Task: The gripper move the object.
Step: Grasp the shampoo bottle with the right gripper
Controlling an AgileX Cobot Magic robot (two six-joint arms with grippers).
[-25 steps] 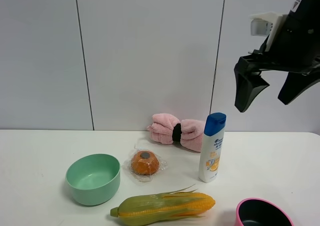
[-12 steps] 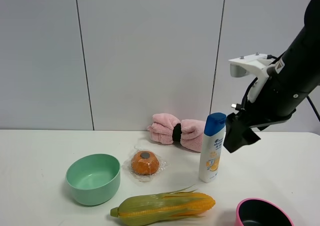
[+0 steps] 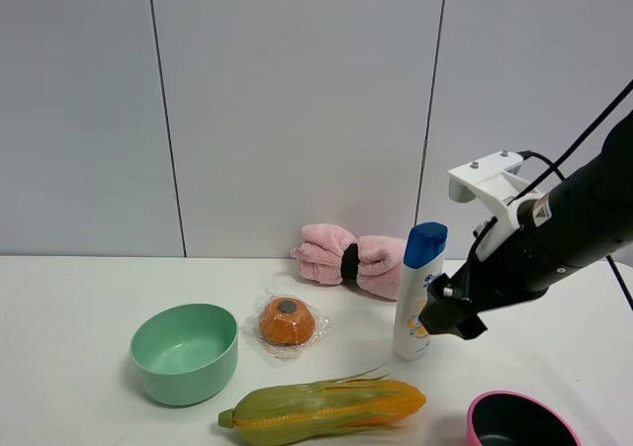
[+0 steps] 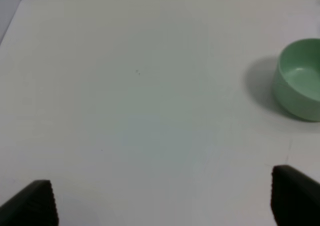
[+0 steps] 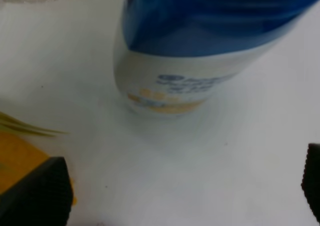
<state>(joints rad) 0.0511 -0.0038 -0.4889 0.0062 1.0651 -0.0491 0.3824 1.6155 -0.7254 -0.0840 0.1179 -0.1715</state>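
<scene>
Nearest you the corn cob (image 3: 326, 403) lies on the worktop (image 3: 79, 298); just behind it the shampoo bottle (image 3: 417, 268) stands upright, with the pink towel (image 3: 331, 251) beyond. Your right pincer (image 3: 451, 317) hangs beside the bottle, fingers (image 5: 35, 193) spread wide, gripping nothing. You're in the approach step, I'd judge: next, ease forward to straddle the body, then close. Your left pincer (image 4: 162, 201), also wide, hangs well above the table, away from the green bowl (image 4: 300, 85).

We are looking at a white table (image 3: 79, 298) running up against a pale grey panelled wall (image 3: 297, 110), with thin dark seams (image 3: 166, 120) dividing its panels
</scene>
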